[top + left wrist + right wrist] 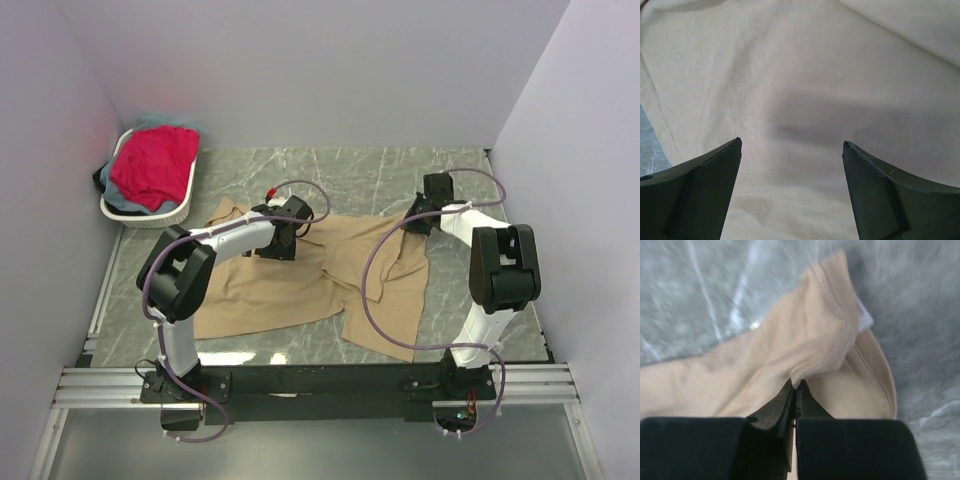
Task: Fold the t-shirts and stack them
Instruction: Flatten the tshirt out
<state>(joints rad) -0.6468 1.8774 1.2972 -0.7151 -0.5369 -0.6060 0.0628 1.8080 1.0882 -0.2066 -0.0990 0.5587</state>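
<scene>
Tan t-shirt (290, 290) looked limp, light, best held by hems; right gripper (796, 385) pinched its far-right collar, left gripper (792, 141) gaped wide, empty.

The tan shirt (300, 285) is plain and unpatterned. The red-pink shirt (152, 165) is bright, the blue-grey cloth (150, 122) pale, the basket (165, 215) white. The table (370, 175) is grey marble with white veins. The cables (372, 290) are purple.

Grey marbled table (350, 175), tan t-shirt (280, 290) spread across its middle, white basket (160, 218) in far-left corner
</scene>
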